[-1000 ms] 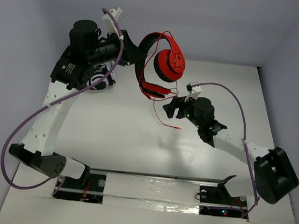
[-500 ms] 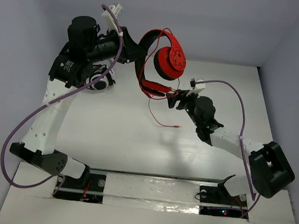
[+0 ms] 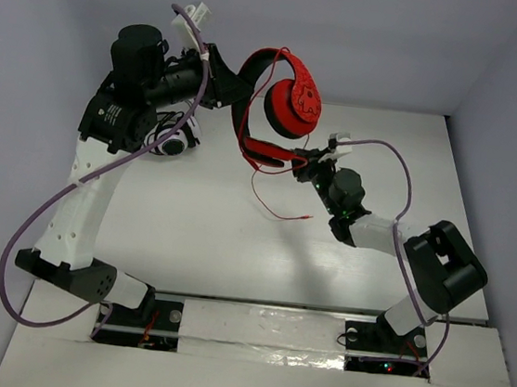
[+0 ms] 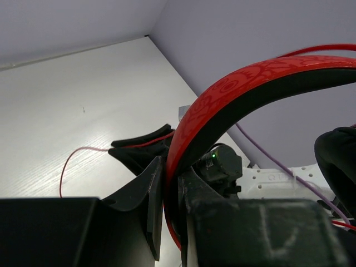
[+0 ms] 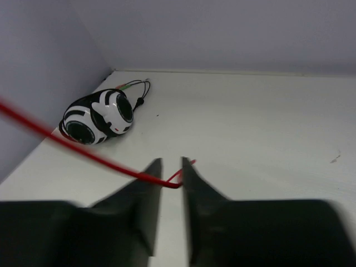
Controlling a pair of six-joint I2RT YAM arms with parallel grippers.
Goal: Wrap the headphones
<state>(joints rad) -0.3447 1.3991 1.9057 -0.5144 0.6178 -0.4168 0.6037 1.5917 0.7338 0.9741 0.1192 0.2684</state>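
Clamping headphones (image 3: 292,99), left hand (image 3: 229,83), cable (image 5: 83,153) perhaps pinched

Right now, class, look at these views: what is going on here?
The left tool is shut on the headband of the red headphones, holding them above the table. The thin red cable runs between the nearly closed fingers of the right tool; whether it is pinched is unclear. Its loose end hangs toward the table, unwrapped.

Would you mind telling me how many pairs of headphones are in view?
2. The red headphones are held up by the left tool; the black-and-white headphones lie on the table near its far-left corner.
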